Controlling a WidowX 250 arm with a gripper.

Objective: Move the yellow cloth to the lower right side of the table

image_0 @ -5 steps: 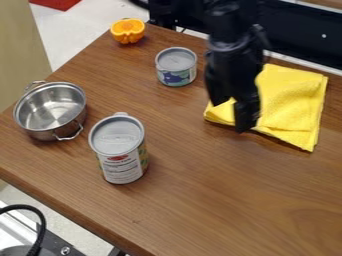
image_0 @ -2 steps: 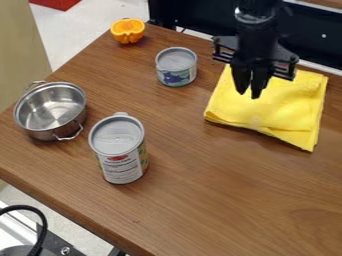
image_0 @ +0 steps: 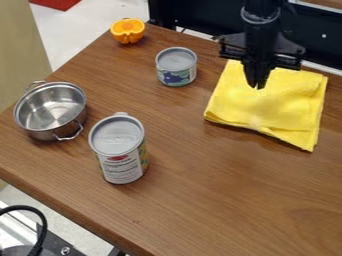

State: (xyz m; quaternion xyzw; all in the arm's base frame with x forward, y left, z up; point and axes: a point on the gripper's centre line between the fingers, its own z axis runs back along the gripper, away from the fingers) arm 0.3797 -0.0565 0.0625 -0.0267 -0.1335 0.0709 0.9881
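Closing its fingers nearly together on nothing, the gripper [image_0: 256, 87] is hovering, while the pot [image_0: 52, 106] is showing bare metal inside, grey tops are covering the tall can [image_0: 120, 150] and short can [image_0: 176, 67], and the yellow cloth [image_0: 274, 110] is lying upper right.

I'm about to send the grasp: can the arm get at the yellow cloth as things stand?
Probably yes: the black gripper hangs at the upper part of the yellow cloth, and no object lies on it. The short grey-lidded can stands apart, to the cloth's left in the view.
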